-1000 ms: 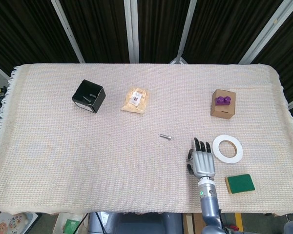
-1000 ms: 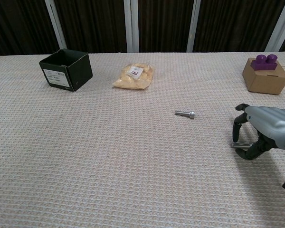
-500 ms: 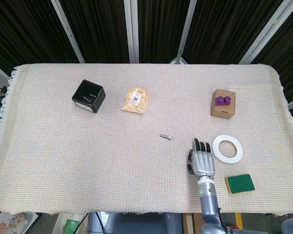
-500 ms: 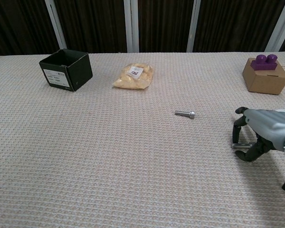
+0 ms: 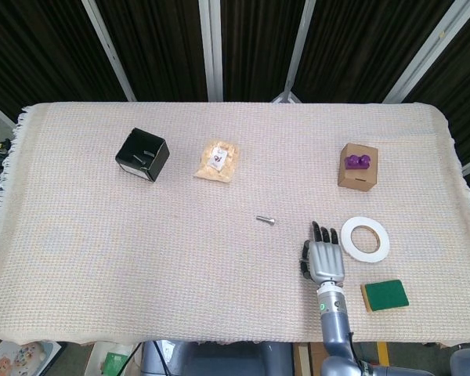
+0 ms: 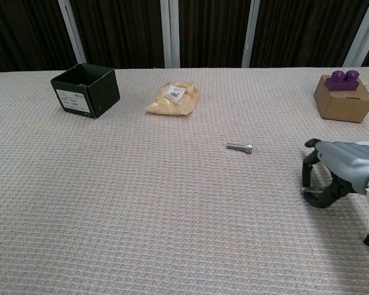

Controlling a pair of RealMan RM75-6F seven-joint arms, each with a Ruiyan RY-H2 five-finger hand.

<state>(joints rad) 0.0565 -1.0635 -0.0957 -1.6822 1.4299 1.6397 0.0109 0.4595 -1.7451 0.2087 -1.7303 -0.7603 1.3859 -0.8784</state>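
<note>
Head view: the right hand lies palm down over the woven tablecloth near the front edge, fingers extended forward and close together. One bolt lies on the cloth ahead of the hand and toward the robot's left, apart from it. A white tape ring lies just beside the hand on its outer side, and a green sponge sits nearer the front edge. A cardboard box with a purple block on top stands farther back. A black box and a bag of snacks are at the far left half. Chest view: the right hand hovers low over the cloth with fingers curled downward and the thumb opposed; it appears to hold a second bolt between thumb and finger, though the space under the palm is partly hidden. The other bolt lies flat, well clear of the fingertips.
</note>
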